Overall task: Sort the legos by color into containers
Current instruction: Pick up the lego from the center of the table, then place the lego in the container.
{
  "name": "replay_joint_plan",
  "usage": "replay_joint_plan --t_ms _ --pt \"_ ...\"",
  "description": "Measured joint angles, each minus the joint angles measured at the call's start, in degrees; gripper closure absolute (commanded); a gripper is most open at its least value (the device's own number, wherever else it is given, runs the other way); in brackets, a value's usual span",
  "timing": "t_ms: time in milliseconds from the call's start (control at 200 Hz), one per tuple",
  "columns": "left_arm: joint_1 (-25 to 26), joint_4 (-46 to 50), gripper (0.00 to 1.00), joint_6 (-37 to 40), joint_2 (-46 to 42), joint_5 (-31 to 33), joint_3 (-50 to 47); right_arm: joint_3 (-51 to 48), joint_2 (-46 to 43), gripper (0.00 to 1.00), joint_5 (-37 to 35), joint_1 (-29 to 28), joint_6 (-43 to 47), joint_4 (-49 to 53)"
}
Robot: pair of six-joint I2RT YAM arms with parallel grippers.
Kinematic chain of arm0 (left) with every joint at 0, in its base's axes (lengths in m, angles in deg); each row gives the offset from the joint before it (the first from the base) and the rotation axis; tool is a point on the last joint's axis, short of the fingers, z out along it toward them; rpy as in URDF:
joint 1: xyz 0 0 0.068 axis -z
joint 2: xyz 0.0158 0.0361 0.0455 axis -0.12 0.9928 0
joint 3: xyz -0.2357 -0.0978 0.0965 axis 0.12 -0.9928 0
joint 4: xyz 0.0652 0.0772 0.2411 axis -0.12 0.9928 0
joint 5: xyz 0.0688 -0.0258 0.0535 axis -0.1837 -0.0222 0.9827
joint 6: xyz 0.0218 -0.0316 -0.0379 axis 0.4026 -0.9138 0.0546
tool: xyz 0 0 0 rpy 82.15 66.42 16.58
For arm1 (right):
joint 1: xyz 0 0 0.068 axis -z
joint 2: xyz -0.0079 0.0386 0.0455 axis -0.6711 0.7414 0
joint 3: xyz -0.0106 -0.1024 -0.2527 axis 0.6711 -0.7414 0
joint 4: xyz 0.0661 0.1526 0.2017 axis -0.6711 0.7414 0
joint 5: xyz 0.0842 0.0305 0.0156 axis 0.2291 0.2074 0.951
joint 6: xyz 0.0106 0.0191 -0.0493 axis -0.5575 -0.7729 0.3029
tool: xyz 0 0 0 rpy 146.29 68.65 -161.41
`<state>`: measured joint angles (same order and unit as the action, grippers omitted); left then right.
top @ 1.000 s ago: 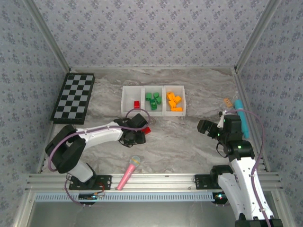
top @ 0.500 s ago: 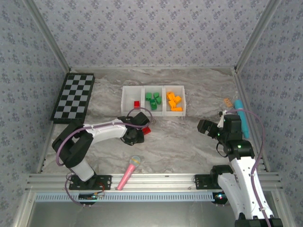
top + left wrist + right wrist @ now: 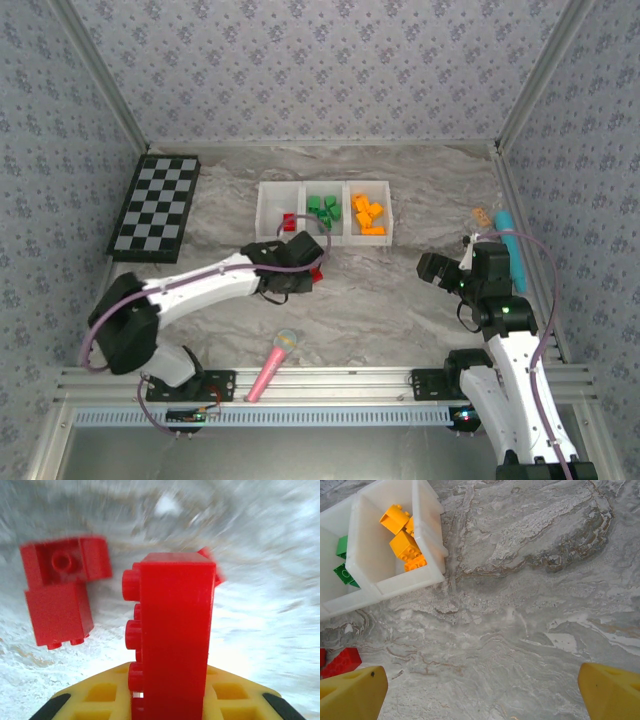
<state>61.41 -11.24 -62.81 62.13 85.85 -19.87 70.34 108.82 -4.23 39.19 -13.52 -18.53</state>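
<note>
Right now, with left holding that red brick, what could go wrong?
1. The red brick stands tall above the left gripper, pinched low; it may pivot or slip in transit.
2. The loose red bricks lie close by and could get knocked.
3. The near wall of the containers could catch it.

Overhead feed: bright, even light, faint soft shadows on the grey marbled worktop (image 3: 390,300). My left wrist feed: worktop smeared by motion blur, washed white at right; tall red plastic brick (image 3: 175,630) reads sharp. Right wrist feed crisp.
</note>
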Motion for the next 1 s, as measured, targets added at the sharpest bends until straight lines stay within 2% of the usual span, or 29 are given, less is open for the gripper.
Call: replay_joint_plan --t_ms 150,310,455,590,1004 --pt "-2.05 2.64 0.84 2.86 -5.79 4.50 4.70 0.00 -0.04 0.01 0.00 0.02 0.00 0.02" --pt "-10.49 4.33 0.83 8.52 -4.44 4.83 9.09 0.02 -0.07 0.01 0.02 0.11 0.00 0.02" --pt "-17.84 4.59 0.83 14.27 1.31 3.43 14.56 0.02 -0.07 0.01 0.00 0.24 0.00 0.02" --pt "-22.08 4.52 0.83 18.03 8.24 1.11 19.58 0.02 -0.07 0.00 0.00 0.28 0.00 0.02" --pt "-26.16 2.93 0.83 21.59 27.58 -4.48 31.19 0.00 0.17 0.01 0.04 0.48 0.00 0.00"
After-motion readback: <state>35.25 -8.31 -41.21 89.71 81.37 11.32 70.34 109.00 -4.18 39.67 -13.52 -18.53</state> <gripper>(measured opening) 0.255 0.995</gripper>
